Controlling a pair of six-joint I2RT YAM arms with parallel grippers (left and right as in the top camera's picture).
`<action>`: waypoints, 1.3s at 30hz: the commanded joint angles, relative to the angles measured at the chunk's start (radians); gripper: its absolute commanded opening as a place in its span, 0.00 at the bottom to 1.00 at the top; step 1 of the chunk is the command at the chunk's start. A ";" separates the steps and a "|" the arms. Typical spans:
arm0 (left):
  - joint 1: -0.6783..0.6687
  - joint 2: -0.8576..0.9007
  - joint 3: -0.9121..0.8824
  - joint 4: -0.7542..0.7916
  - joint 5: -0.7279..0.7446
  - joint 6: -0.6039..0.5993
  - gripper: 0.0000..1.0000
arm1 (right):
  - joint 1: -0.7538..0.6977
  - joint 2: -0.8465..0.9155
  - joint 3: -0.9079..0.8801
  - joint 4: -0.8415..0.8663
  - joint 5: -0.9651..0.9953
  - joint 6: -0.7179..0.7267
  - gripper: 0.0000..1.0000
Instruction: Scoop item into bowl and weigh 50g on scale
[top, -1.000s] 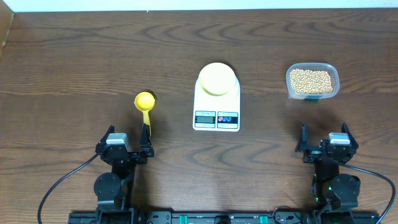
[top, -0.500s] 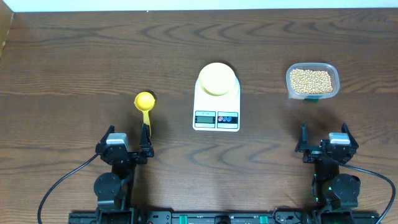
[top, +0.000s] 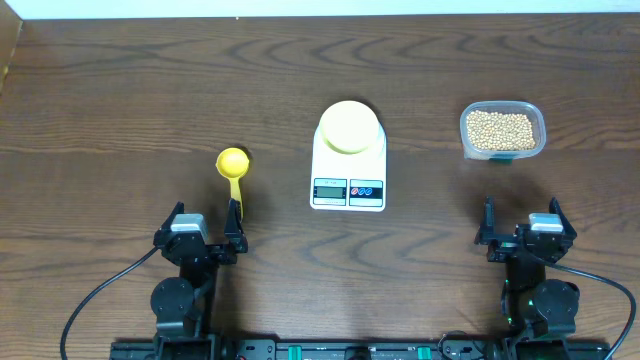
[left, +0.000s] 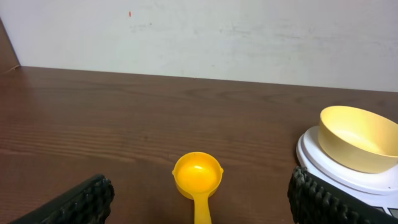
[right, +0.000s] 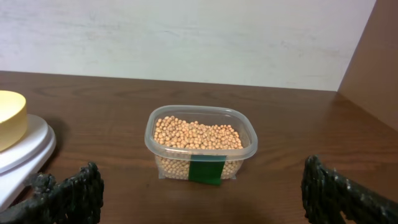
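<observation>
**Grippers Wide, Bowl Empty, Beans Unscooped**

Seen from above on a dark wood-grain bench (top: 120, 100). Spread wide and gripping nothing at the near edge: the left gripper (top: 207, 215) and, well apart from it, the right gripper (top: 522, 218) (fingers likewise parted, nothing between them).

Just ahead of the left gripper, a bright yellow scoop (top: 233, 165), lying cup-up and empty, handle running back toward the gripper's right-hand finger. Touching that finger or merely beside it, impossible to tell.

Ahead and to the right of the left gripper, roughly midway between the two arms: the white scale (top: 330, 168), grey display and two coloured buttons facing the arms, digits too small to read. Seated on its round platform, the pale yellow bowl (top: 347, 127), upright and empty.

Directly ahead of the right gripper and apart from it: a clear plastic tub (right: 199, 152) with a green label (right: 206, 170) on its near wall, filled most of the way with small round tan beans (right: 196, 134). From the right wrist camera, an edge of scale and bowl just in view to the left of the gripper.

Beyond the far edge of the bench, a pale wall (left: 249, 37).
</observation>
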 joint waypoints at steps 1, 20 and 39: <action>0.004 -0.006 0.006 -0.029 0.013 0.013 0.91 | 0.003 -0.008 -0.001 -0.004 0.000 0.012 0.99; 0.004 0.254 0.300 -0.216 0.021 0.013 0.92 | 0.003 -0.008 -0.001 -0.004 0.000 0.012 0.99; 0.005 0.940 0.834 -0.580 0.021 0.014 0.92 | 0.003 -0.008 -0.001 -0.004 0.000 0.012 0.99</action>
